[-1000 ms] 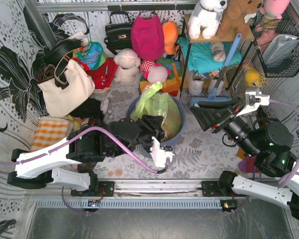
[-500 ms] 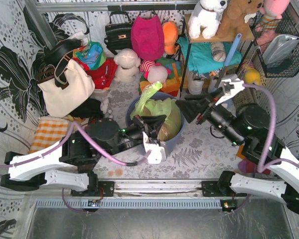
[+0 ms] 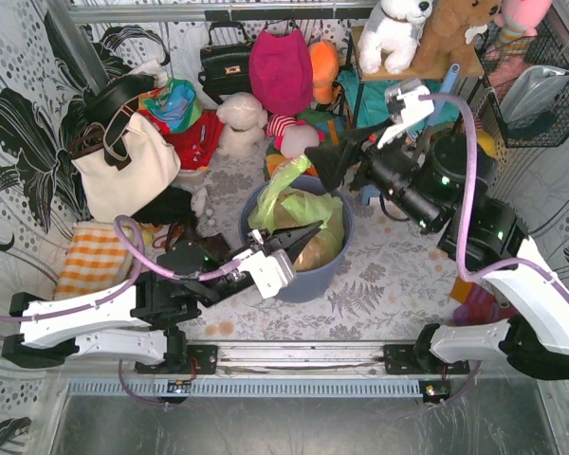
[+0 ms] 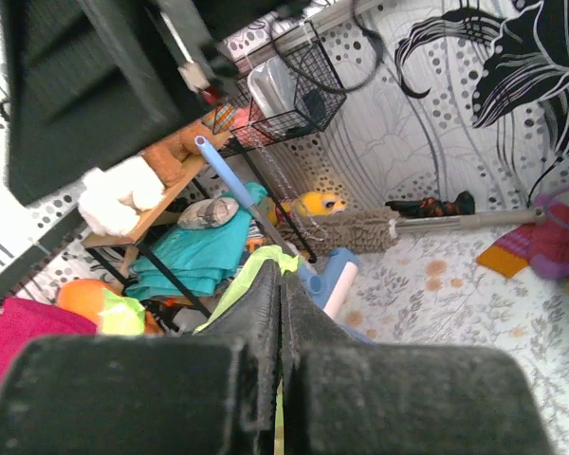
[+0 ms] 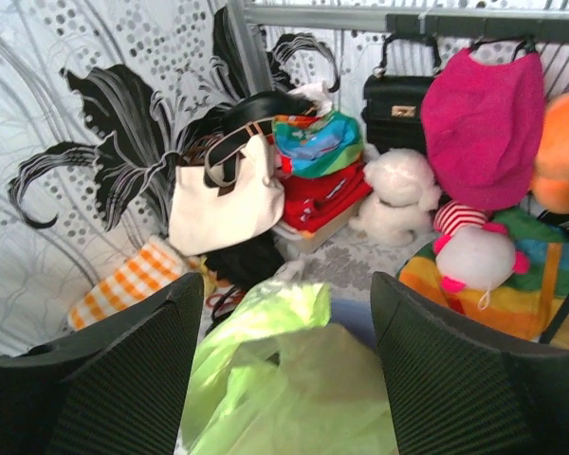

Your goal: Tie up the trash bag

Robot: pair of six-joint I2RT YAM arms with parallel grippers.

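Black-and-white floral walls, a pale leaf-print floor, bags and toys heaped along the far side.

Well left of the bin: a cream tote, slumped, and a checked cloth on the near side of it.

At the bin's near-left rim: the left gripper, angled up over the rim toward the middle. Fingers pressed flat together in the wrist view, a sliver of green just past the tips. Cannot tell whether any plastic is caught between them.

Inside the bin: the trash bag, lime-green and crinkled, tan on its right side, with a loose neck standing up past the far-left rim.

Beyond the bin: a magenta bag hung at the wall.

Above the bin's far-right rim: the right gripper, spread wide, aimed about level to the left, over the neck of the bag and apart from it. Seen from its wrist camera, green plastic between and below the two fingers.

Farther right of the bin: a shelf of plush toys and a wire basket.
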